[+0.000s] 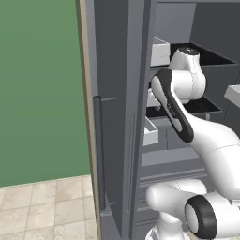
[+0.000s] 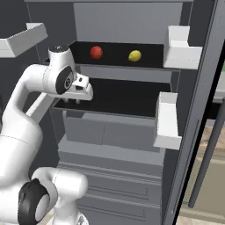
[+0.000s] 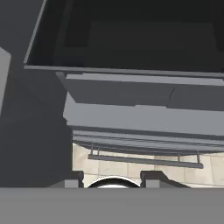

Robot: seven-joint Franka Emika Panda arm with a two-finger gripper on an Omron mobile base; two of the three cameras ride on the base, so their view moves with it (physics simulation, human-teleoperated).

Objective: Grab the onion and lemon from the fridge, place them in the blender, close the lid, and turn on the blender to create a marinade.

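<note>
Setting: rendered kitchen, green wall [image 1: 42, 89] and beige tiled floor [image 1: 47, 206] to the left of the appliance.
Fridge: tall dark grey cabinet-like fridge [image 2: 127, 132], standing open, dark shelves and pale drawers visible inside.
Lemon: small yellow-green rounded fruit [image 2: 135, 56] on the upper dark shelf, right of centre, sitting free with nothing touching it.
Red item: small red round onion [image 2: 96, 52] on the same upper shelf, left of the lemon and well apart from it.
Onion: the red item on the upper shelf.
Gripper: white two-finger gripper [image 2: 81, 100] at the front left corner of the middle dark shelf [image 2: 123, 96], pointing down, one shelf below the lemon and to its left.
Jaws: two small dark tips [image 3: 74, 179] show at the bottom of the hand view, spread apart, nothing between them, nothing pinched, no contact with either item.
Hand view: looks down past the front lip of the dark shelf onto the grey drawer fronts [image 3: 144, 118] and a thin grey bar handle [image 3: 144, 161], with tiled floor below.
Arm: white Franka arm with dark joints [image 1: 187, 122], elbow bent, reaching from the base into the fridge interior.
Door bins: white door bins [image 2: 169, 118] on the right-hand door, one up beside the lemon's shelf, one lower beside the middle shelf.
Left door: dark grey door panel with long vertical dark bar handle [image 1: 97, 150], seen edge-on in the left base view.
</note>
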